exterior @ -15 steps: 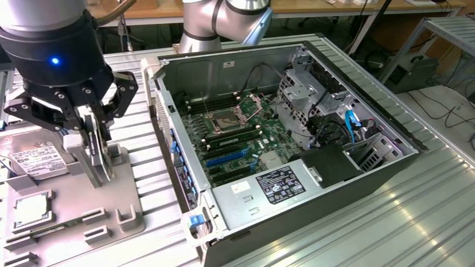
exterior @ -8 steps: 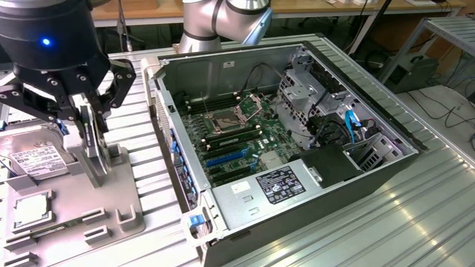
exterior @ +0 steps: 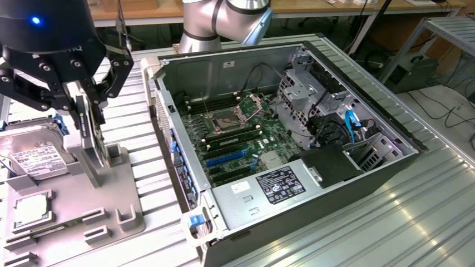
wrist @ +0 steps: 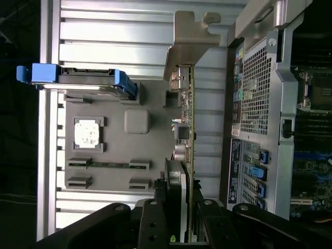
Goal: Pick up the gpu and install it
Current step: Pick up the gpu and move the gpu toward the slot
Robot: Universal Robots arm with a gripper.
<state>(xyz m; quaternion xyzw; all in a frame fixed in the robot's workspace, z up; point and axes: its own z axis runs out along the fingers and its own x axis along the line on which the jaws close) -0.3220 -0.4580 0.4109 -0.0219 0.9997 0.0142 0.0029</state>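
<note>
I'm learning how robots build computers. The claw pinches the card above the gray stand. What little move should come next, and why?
Probably a short move sideways toward the case. The gripper is closed on the gpu, which hangs on edge with its lower end above the gray holder; moving sideways toward the open computer case now should not snag it.

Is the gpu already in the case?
No, the gpu hangs above the holder outside the case, gripped by the gripper.
</note>
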